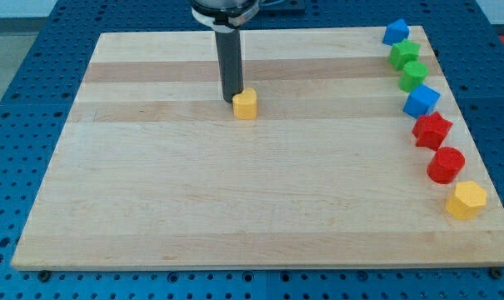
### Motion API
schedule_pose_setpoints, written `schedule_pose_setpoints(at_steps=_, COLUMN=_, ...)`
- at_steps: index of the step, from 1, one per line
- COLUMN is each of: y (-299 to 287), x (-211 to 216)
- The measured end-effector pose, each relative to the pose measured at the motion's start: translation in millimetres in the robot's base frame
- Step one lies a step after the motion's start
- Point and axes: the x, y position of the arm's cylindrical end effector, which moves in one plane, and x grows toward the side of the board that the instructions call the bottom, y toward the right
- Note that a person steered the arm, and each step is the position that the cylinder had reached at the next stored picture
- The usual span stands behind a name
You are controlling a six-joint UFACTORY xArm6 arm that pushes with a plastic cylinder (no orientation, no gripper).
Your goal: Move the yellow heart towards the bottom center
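The yellow heart [246, 104] lies on the wooden board [193, 192] a little above the board's middle, near the view's top centre. My tip [232, 101] stands just left of and slightly behind the heart, touching or almost touching its upper left side. The rod rises straight up from there to the view's top edge.
A curved row of blocks runs down the board's right edge: a blue block [395, 32], a green block [405, 55], a green block [413, 76], a blue block [421, 102], a red star-like block [432, 131], a red round block [446, 165], a yellow hexagon [466, 201].
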Motion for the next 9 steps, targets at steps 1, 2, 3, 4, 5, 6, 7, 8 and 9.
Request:
schedule_pose_setpoints(at_steps=1, y=17, x=7)
schedule_pose_setpoints(at_steps=2, y=38, x=9)
schedule_pose_setpoints(at_steps=3, y=52, x=22)
schedule_pose_setpoints(at_steps=4, y=62, x=47)
schedule_pose_setpoints(at_steps=5, y=71, x=75)
schedule_pose_setpoints(at_steps=6, y=76, x=100)
schedule_pose_setpoints(at_steps=7, y=76, x=118)
schedule_pose_setpoints(at_steps=8, y=74, x=118)
schedule_pose_setpoints(at_steps=9, y=69, x=118)
